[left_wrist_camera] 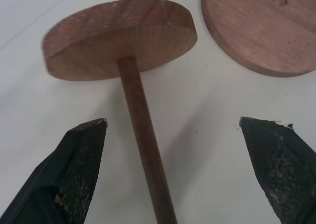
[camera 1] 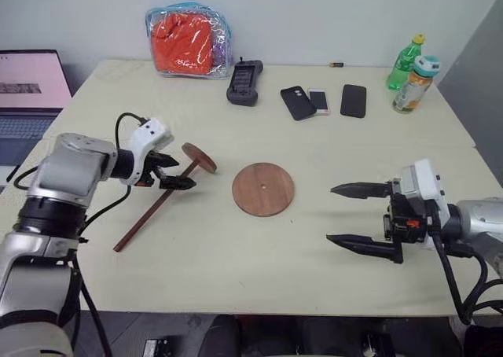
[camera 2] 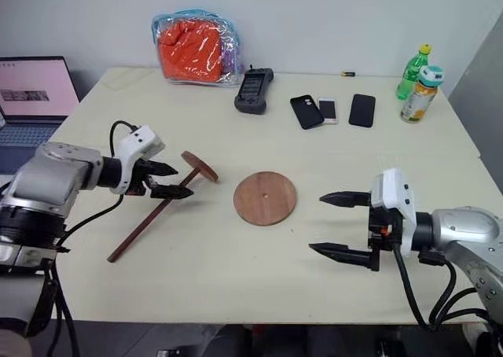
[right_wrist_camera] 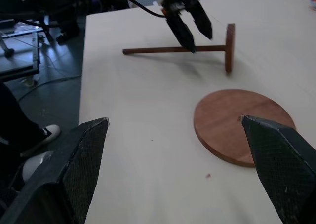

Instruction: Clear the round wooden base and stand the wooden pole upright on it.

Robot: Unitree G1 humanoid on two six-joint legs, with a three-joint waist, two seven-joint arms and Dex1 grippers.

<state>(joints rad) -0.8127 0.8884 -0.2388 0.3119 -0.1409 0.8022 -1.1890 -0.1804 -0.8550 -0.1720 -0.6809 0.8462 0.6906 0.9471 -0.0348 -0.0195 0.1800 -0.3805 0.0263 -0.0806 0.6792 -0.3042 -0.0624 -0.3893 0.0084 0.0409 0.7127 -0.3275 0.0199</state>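
Cream surface (camera 1: 314, 239) — wooden pole (camera 1: 153, 211) lying flat: light, stiff, rolls. Left pincer (camera 1: 177, 172) open astride shaft; grip near disc end. Right pincer (camera 1: 357, 215) open, empty.

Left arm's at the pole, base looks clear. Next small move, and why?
Probably lower the left gripper a touch and close on the wooden pole near its disc end. The pole lies flat on the table, its shaft running between the open fingers, not yet gripped. The round wooden base has nothing on it; the right gripper hangs open beside it.
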